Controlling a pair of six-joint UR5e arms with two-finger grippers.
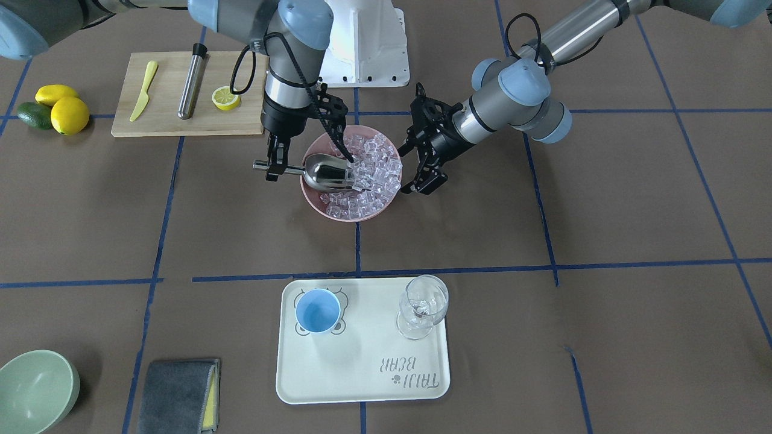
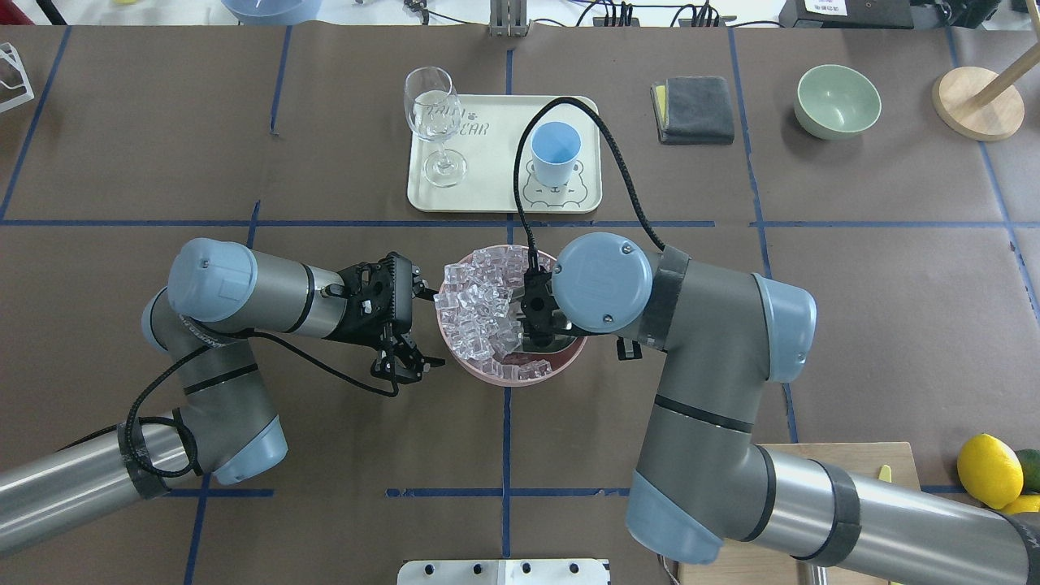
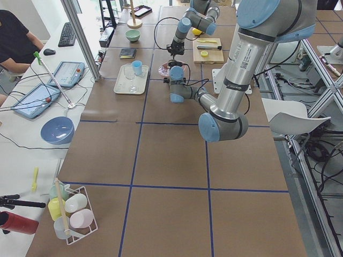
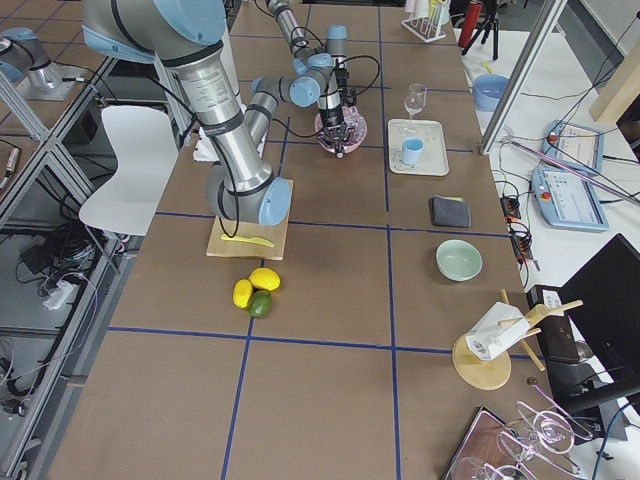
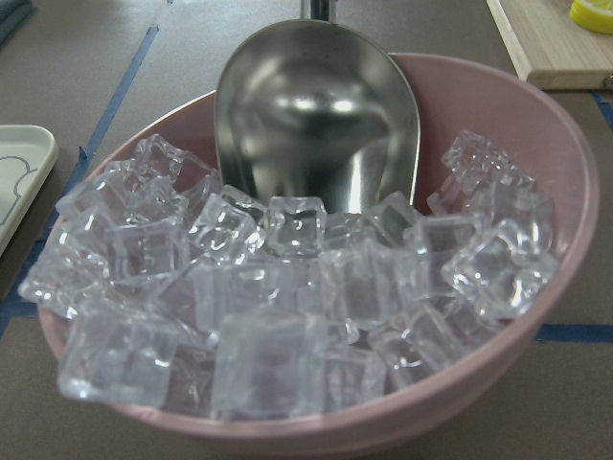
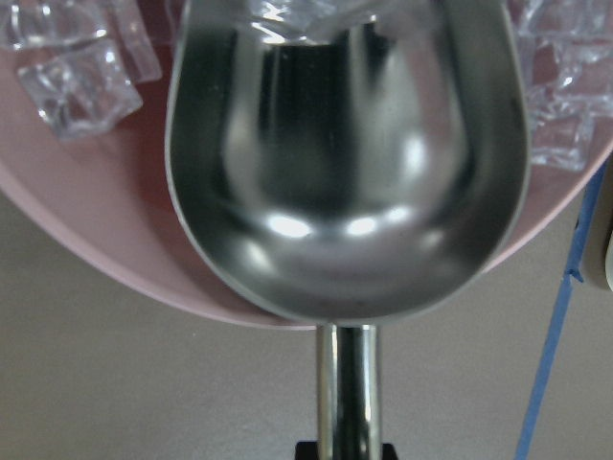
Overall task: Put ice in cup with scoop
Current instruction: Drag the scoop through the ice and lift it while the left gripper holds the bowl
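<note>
Brown tabletop [image 1: 543, 331]; right pincer [image 1: 274, 169] pinching steel scoop [image 1: 329, 172] in glassy ice [image 1: 374, 175]; left pincer [image 1: 414, 160] spread.

Front view: empty steel scoop [image 1: 329, 173] nosed into the ice cubes [image 1: 375, 170], handle pointing 9 o'clock; empty blue cup [image 1: 318, 310] upright at its 6 o'clock.

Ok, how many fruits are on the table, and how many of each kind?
Whole lemons: 2
Lemon half: 1
Dark green fruit: 1
Total: 4
</note>
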